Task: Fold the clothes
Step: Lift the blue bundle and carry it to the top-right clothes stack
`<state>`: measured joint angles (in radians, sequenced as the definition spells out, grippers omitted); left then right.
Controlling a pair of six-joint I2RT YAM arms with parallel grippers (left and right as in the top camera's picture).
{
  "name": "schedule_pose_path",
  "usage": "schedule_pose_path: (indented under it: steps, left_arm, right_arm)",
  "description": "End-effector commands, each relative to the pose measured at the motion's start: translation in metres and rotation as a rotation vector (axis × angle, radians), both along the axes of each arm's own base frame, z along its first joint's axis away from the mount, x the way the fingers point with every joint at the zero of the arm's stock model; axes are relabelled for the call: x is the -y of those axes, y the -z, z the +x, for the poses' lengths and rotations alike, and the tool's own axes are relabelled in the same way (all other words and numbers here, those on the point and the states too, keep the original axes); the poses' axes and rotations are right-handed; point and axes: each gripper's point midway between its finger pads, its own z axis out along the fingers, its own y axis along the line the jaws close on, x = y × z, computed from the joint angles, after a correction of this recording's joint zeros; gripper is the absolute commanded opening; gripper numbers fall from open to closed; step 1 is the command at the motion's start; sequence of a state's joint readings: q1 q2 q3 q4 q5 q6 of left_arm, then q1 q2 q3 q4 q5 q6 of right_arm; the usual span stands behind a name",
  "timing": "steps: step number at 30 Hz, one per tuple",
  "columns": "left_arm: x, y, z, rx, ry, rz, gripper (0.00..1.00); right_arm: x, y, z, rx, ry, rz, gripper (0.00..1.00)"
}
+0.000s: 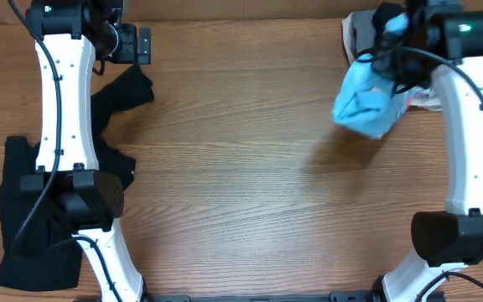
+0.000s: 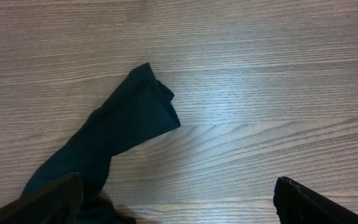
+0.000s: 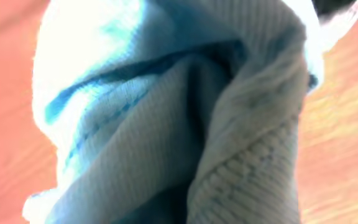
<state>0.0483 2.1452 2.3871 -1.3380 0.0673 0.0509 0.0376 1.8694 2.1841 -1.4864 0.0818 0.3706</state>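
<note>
Two tools work apart: the left tool [image 2: 178, 205] is spread wide over a sleeve [image 2: 123, 124] of the black top [image 1: 23, 210], which lies on the tabletop's [image 1: 241, 168] left side. The right tool [image 1: 390, 23] pinches the bunched blue shirt [image 1: 363, 101] far right.

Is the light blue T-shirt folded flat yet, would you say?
Not folded: the light blue T-shirt hangs crumpled from the right tool.
</note>
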Motion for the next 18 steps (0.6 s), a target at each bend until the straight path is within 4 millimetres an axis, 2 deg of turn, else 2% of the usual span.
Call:
schedule_pose_path:
  steps: [1,5,7,14,16,18]
  left_arm:
    - [-0.001,-0.009,0.001,0.024,-0.014,-0.009,1.00]
    - [-0.001,-0.009,0.002,0.028,-0.014,-0.008,1.00]
    - [-0.001,-0.009,0.003,0.032,-0.014,-0.008,1.00]
    - [-0.001,-0.011,0.005,0.040,-0.014,-0.008,1.00]
    - [-0.001,-0.011,0.006,0.045,-0.014,-0.008,1.00]
    - [-0.002,-0.012,0.008,0.053,-0.020,-0.011,1.00]
  right_arm:
    - [0.038,-0.054,0.004,0.147,-0.030,-0.128,0.04]
    - [0.084,-0.080,0.011,0.204,-0.057,-0.336,0.04]
    - [0.100,-0.090,0.017,0.230,-0.073,-0.422,0.04]
    - [0.139,-0.125,0.053,0.321,-0.139,-0.709,0.04]
    - [0.147,-0.126,0.063,0.317,-0.156,-0.772,0.04]
    - [0.156,-0.119,0.075,0.291,-0.182,-0.825,0.04]
